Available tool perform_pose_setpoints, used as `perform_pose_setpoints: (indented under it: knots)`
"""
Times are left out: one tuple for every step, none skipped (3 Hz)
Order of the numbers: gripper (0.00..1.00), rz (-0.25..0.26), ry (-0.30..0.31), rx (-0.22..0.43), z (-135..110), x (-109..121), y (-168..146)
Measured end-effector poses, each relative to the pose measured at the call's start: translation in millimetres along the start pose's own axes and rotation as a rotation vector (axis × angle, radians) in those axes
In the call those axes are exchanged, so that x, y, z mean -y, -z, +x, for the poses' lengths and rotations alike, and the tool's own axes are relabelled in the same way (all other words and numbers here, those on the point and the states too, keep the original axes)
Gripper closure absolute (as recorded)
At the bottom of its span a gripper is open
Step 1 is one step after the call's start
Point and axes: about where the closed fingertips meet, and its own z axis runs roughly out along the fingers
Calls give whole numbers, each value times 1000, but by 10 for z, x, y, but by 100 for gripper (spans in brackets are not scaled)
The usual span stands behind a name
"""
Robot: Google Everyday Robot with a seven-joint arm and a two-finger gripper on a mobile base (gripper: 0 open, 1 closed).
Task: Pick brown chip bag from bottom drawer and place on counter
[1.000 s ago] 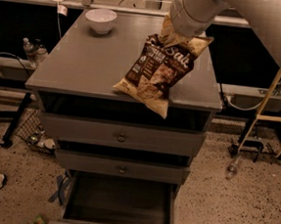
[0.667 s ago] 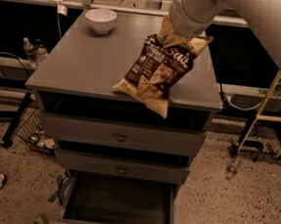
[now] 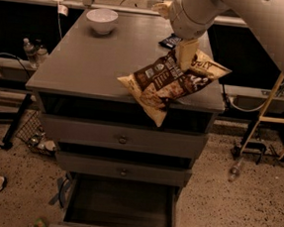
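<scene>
Crinkly dark-brown chip bag (image 3: 172, 81) lies on the flat grey bench (image 3: 97, 62), 1 corner overhanging the front edge. Pale robot claw (image 3: 186, 56) rests at its top end; it is open, not gripping.

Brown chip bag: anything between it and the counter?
Nothing visible. The brown chip bag already lies on the counter at its front right, one corner hanging over the front edge. The tool sits at the bag's upper end. The white bowl at back left and a small dark wrapper behind the tool are not under it.
</scene>
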Motion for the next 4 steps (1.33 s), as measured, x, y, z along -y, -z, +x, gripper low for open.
perform_pose_setpoints:
  knots:
    - [0, 0, 0, 0, 0, 0, -1]
    - [21, 1, 36, -41, -75, 45, -4]
    - [43, 5, 58, -61, -104, 125, -1]
    - [67, 25, 69, -71, -56, 284, -9]
